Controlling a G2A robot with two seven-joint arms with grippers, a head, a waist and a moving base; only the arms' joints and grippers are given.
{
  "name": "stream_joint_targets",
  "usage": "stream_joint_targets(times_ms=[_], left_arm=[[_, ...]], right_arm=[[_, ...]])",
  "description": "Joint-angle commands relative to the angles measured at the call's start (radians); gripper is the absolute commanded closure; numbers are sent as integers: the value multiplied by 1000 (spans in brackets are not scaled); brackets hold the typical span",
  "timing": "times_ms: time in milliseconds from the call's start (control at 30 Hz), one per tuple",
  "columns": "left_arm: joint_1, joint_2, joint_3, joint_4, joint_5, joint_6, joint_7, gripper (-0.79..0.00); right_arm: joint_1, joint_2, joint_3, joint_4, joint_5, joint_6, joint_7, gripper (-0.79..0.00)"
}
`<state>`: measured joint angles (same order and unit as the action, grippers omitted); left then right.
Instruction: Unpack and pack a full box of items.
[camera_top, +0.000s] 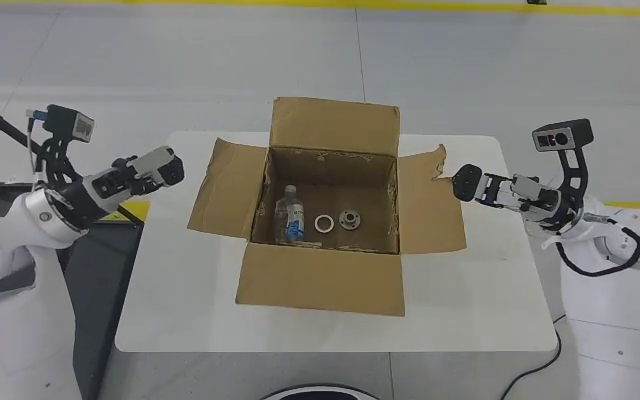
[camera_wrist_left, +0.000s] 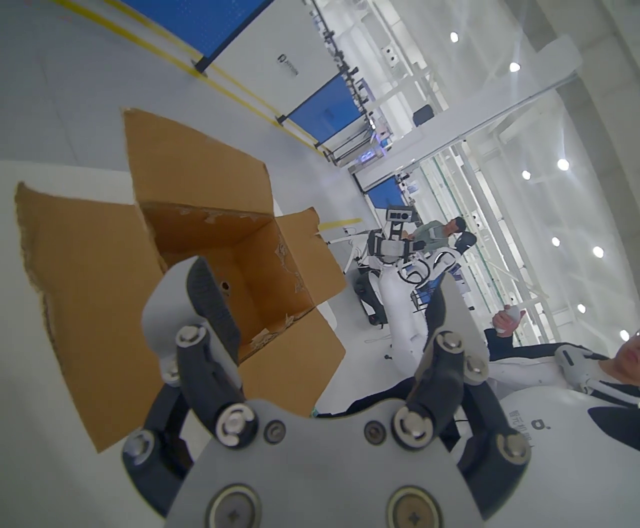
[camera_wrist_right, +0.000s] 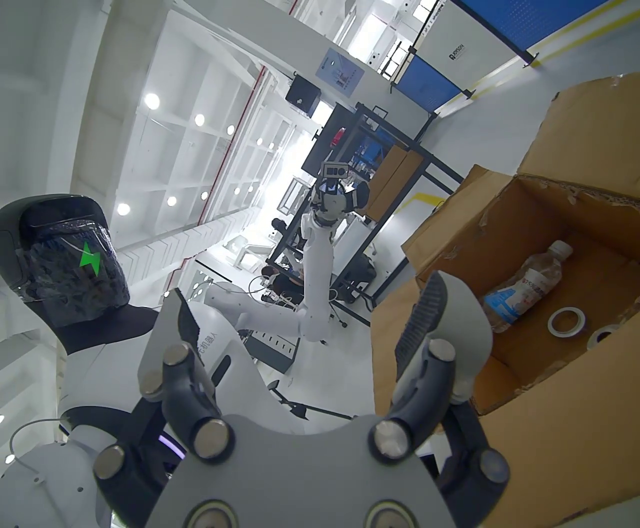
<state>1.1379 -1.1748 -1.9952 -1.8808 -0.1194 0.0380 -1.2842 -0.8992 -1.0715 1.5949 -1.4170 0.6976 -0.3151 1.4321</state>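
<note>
Left tool (camera_top: 171, 166), right tool (camera_top: 463, 183), box (camera_top: 322, 282) between

Spread left claw (camera_wrist_left: 325, 310) before box (camera_wrist_left: 210, 235)

In the right wrist view the box (camera_wrist_right: 550, 235) ran off the picture's edge, and its near wall hid part of the grey round piece (camera_wrist_right: 602, 336) beside the white ring (camera_wrist_right: 566, 321). From above that piece showed as a metal disc with a centre hole. A finger (camera_wrist_left: 210, 300) of the left gripper (camera_wrist_left: 322, 280) covered part of the box floor
</note>
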Motion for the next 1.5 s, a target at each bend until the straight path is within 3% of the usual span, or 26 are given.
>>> stream_joint_targets(times_ms=[0, 333, 533, 967, 1133, 1467], left_arm=[[-7, 16, 1, 39, 66, 42, -81, -785], [1, 26, 8, 40, 103, 10, -97, -785], [10, 42, 36, 138, 120, -58, -106, -785], [-64, 83, 85, 323, 193, -154, -90, -785], [-59, 93, 103, 362, 188, -165, -56, -785], [-68, 108, 158, 389, 135, -146, -50, -785]], right_arm=[[0, 0, 0, 0, 0, 0, 0, -785], [0, 0, 0, 0, 0, 0, 0, -785], [0, 0, 0, 0, 0, 0, 0, -785], [0, 0, 0, 0, 0, 0, 0, -785], [-15, 1, 1, -31, -6, 5, -34, -785], [-60, 30, 115, -23, -25, 41, -47, -785]])
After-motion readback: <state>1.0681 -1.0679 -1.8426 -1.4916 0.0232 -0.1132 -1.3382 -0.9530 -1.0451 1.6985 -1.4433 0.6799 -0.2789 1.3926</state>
